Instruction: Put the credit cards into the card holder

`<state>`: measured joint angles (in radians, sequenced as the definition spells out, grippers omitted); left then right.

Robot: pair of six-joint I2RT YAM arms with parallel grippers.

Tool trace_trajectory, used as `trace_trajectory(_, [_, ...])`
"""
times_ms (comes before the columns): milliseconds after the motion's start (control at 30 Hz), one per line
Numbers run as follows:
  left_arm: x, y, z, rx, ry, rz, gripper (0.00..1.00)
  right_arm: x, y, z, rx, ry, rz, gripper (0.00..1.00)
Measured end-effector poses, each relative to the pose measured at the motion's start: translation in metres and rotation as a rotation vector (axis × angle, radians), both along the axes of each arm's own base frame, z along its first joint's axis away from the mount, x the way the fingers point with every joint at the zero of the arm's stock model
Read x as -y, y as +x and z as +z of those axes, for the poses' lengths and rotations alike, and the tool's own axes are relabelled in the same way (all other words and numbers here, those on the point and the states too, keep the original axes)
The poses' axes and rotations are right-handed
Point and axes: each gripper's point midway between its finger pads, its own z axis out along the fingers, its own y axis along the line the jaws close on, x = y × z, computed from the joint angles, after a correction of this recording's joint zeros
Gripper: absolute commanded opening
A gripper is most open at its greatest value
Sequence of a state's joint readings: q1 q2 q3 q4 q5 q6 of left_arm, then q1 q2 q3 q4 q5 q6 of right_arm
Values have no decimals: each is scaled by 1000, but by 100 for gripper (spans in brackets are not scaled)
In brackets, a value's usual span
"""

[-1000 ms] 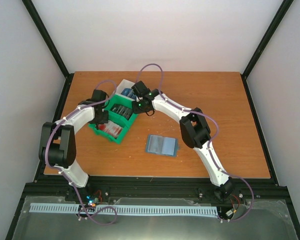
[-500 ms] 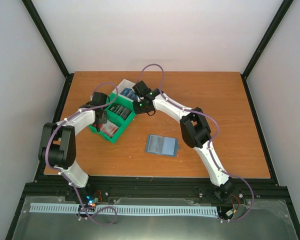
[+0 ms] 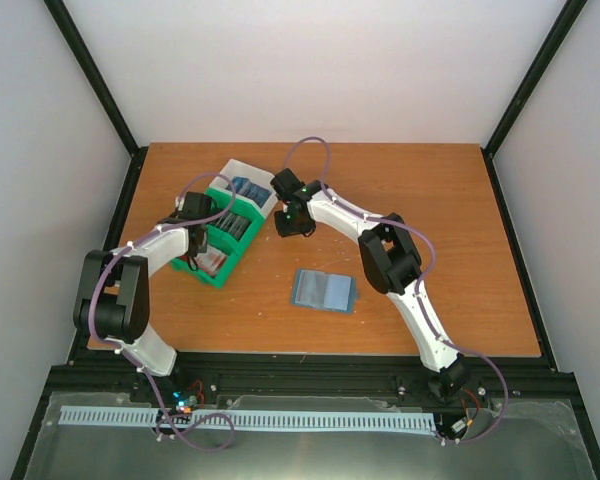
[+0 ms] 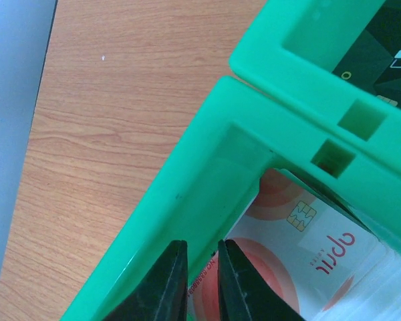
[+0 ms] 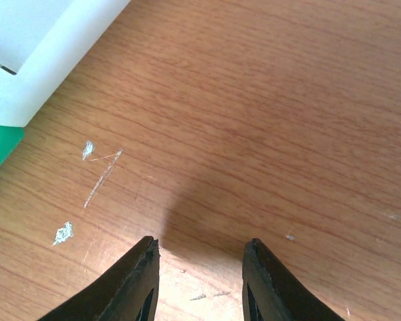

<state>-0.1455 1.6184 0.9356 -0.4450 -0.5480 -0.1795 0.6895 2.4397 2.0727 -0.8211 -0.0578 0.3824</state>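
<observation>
The teal-blue card holder lies open and flat on the table, right of the bins. A red and white credit card lies in the green bin, and a dark card lies in the compartment beside it. In the top view, red, dark and blue cards sit in the bins. My left gripper is slightly open inside the green bin, with the red card's edge beside it. My right gripper is open and empty over bare wood, right of the bins.
A white bin joins the green bin at its far end. Its corner shows in the right wrist view. The bins sit near the table's left edge. Black frame posts stand at the table's far corners.
The green and white bins have slid left and turned, with my left gripper inside the green bin. My right gripper is now clear of the bins, over bare table.
</observation>
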Motion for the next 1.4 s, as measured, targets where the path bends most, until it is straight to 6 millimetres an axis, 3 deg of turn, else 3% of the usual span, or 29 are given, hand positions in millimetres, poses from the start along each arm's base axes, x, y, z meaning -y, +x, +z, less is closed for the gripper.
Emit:
trace_trajectory(300, [3, -5, -10, -26, -28, -17, 19, -2, -1, 1, -2, 15, 7, 36])
trace_trajectory(567, [7, -6, -14, -43, -44, -36, 1, -4, -4, 3, -9, 33, 14, 37])
trace_trajectory(833, [5, -3, -4, -55, -38, -33, 1, -4, -5, 18, 8, 48, 15, 37])
trace_trajectory(1100, [10, -5, 29, -48, -86, -18, 1, -4, -8, 74, 71, 114, 21, 43])
trace_trajectory(1267, [13, -20, 61, -27, -136, 14, 1, 4, -31, 98, 52, 169, 31, 51])
trace_trajectory(1400, [26, -27, 95, 28, -235, -12, 1, 15, -55, 124, 31, 252, 31, 60])
